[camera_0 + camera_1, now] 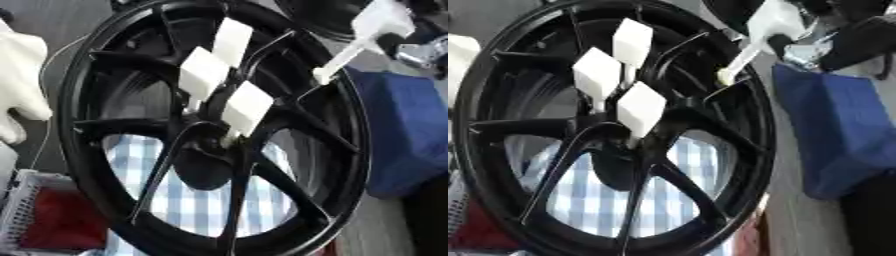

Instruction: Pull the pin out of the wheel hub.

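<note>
Currently, the black wheel hub (210, 130) stands tilted and fills most of both views, its spokes running out from the centre bore to the rim. Three white pins with thick square heads remain seated around the centre: an upper pin (233, 41), a left pin (204, 72) and a lower pin (248, 107) whose stem enters the hub just above the bore.

The right hand (846, 35) shows at the upper right corner of the views, black with a silver joint. Its fingers are clamped on the square head of a fourth white pin (759, 37); the stem of this pin points down and to the left, with its tip near the hub rim. Whether the tip touches the rim cannot be told.

A white gloved hand (22, 75) shows at the left edge, beside the rim. A blue cloth (402, 135) lies to the right of the hub, and a blue-and-white checked cloth (206, 205) is visible through the lower spokes. A red object (52, 220) sits at the lower left corner.
</note>
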### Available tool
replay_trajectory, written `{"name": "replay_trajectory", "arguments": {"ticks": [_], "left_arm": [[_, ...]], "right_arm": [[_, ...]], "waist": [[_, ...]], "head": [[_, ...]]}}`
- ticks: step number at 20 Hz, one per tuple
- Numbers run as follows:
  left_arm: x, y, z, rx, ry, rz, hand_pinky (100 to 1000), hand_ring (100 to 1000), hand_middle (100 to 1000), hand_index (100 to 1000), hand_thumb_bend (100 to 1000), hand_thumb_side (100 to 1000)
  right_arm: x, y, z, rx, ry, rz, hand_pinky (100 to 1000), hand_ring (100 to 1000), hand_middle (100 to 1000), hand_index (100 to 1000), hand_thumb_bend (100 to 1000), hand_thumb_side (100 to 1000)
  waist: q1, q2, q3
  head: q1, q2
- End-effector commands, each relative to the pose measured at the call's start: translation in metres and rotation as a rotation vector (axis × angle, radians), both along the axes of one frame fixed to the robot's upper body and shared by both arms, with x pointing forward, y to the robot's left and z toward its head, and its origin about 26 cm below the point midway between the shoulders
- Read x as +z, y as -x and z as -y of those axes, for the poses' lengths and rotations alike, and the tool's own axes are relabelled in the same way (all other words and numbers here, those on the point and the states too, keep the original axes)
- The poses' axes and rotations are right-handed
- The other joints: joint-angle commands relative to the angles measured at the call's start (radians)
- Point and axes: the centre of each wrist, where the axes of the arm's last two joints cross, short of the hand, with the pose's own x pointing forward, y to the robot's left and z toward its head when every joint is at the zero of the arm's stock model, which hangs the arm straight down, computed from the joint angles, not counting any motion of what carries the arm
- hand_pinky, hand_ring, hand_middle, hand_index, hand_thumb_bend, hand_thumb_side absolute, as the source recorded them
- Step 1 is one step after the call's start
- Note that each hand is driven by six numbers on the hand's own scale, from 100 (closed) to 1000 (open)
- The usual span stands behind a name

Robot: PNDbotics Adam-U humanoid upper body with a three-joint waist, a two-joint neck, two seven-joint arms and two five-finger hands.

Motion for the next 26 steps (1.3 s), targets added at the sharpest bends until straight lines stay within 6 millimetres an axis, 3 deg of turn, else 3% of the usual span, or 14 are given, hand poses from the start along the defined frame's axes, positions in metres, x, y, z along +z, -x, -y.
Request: {"name": "replay_trajectory", "arguments": {"ticks": [1, 4, 6, 8, 10, 14, 20, 26], "left_arm": [[0.007, 0.003, -0.002, 0.017, 0.001, 0.035, 437, 694, 618, 683, 100, 801], [0.007, 0.003, -0.003, 0.027, 0.004, 0.041, 437, 694, 618, 684, 100, 799], [0.008, 0.004, -0.004, 0.036, 0.004, 0.045, 437, 694, 618, 684, 100, 798], [0.008, 0.003, -0.004, 0.039, 0.008, 0.051, 436, 694, 618, 684, 100, 797], [0.008, 0.003, -0.003, 0.038, 0.011, 0.051, 436, 694, 618, 684, 100, 798], [0.008, 0.003, -0.002, 0.032, 0.016, 0.047, 436, 694, 618, 684, 100, 797], [0.006, 0.003, -0.001, 0.027, 0.024, 0.036, 437, 695, 618, 684, 100, 800], [0.007, 0.003, 0.000, 0.022, 0.022, 0.039, 438, 696, 620, 684, 100, 800]], "right_arm": [[0.005, 0.004, 0.036, -0.180, -0.029, 0.049, 802, 623, 370, 531, 100, 204], [-0.020, 0.006, 0.069, -0.312, -0.086, 0.054, 806, 652, 409, 571, 100, 205], [-0.042, 0.009, 0.088, -0.391, -0.108, 0.050, 830, 756, 551, 705, 100, 208], [-0.069, 0.012, 0.102, -0.455, -0.125, 0.035, 854, 828, 679, 783, 100, 211], [-0.093, 0.018, 0.109, -0.493, -0.130, 0.024, 890, 911, 795, 838, 100, 209], [-0.129, 0.032, 0.112, -0.524, -0.166, 0.027, 903, 946, 820, 842, 100, 211], [-0.136, 0.035, 0.105, -0.524, -0.226, 0.085, 896, 928, 791, 825, 100, 211], [-0.131, 0.032, 0.098, -0.514, -0.224, 0.084, 915, 975, 850, 843, 100, 219]], "waist": [[0.014, -0.020, -0.016], [0.026, -0.016, -0.029], [0.034, -0.013, -0.036], [0.040, -0.010, -0.040], [0.045, -0.009, -0.040], [0.051, -0.012, -0.033], [0.051, -0.018, -0.036], [0.049, -0.020, -0.037]], "head": [[0.023, -0.008], [0.040, -0.011], [0.051, -0.013], [0.056, -0.014], [0.056, -0.014], [0.050, -0.009], [0.049, -0.005], [0.048, -0.007]]}}
